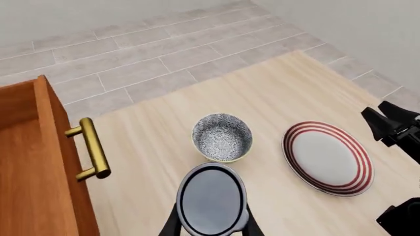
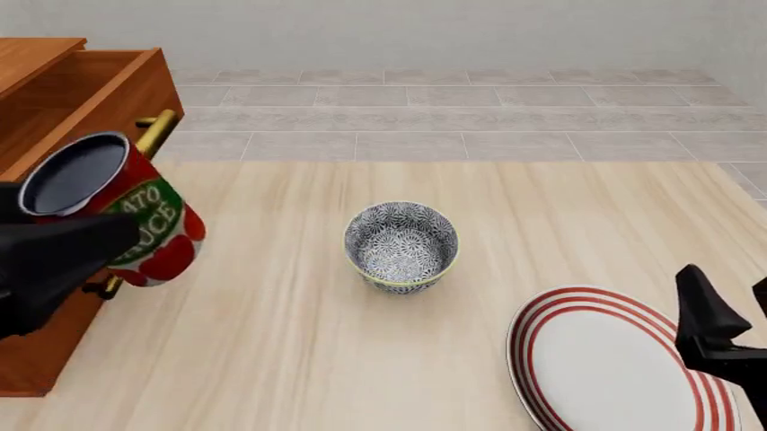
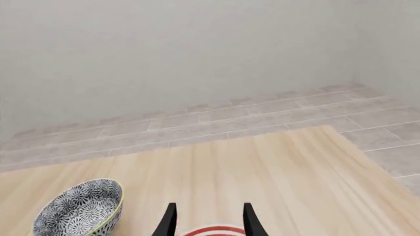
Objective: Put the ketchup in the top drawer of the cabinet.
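L gripper (image 1: 211,227) fingers clamped on ketchup (image 2: 120,211), held up just beside open top drawer (image 2: 84,90) handle, R gripper (image 3: 207,220) fingers apart over plate (image 2: 612,364), bowl (image 2: 401,245) mid table (image 2: 359,359)

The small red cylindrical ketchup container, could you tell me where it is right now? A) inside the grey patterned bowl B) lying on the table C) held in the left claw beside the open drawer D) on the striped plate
C: the small red cylindrical ketchup container sits gripped in the left claw, lifted beside the open reddish-brown wooden top drawer.

I saw the bowl (image 2: 401,246) mid-table, the plate (image 2: 605,368) nearer right, the cabinet (image 2: 54,108) left, its top drawer (image 2: 90,90) seemingly open.
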Tool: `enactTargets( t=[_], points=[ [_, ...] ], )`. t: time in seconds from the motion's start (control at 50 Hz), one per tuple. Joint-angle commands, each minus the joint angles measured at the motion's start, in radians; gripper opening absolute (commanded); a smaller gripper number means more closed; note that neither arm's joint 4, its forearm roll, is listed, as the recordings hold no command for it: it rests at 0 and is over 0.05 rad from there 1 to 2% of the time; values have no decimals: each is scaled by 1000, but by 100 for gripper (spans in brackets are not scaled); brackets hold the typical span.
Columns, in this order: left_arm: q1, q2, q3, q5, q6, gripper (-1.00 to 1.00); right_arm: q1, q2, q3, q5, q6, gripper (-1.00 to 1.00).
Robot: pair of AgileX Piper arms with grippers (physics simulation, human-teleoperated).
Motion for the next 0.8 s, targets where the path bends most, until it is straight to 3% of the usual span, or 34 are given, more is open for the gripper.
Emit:
enactTargets(
  t=[0.02,0.2,0.24,0.28,0.5,0.58,0.72,0.8],
  points=[
    [42,-19,-134,131,6,-100,8,90,0,-88,-9,100],
    [41,-11,-264,205,16,-100,12,155,0,-151,-8,100],
    [49,2,-303,221,-8,-100,11,163,0,-159,-6,100],
    [68,6,-337,231,36,-100,11,164,0,-160,-3,100],
    [112,43,-399,311,64,-100,10,169,0,-164,3,100],
    [191,38,-426,315,96,-100,8,197,0,-190,4,100],
    [242,82,-494,337,87,-100,6,250,0,-243,9,100],
    [252,101,-521,342,27,-100,5,294,0,-288,11,100]
  ],
)
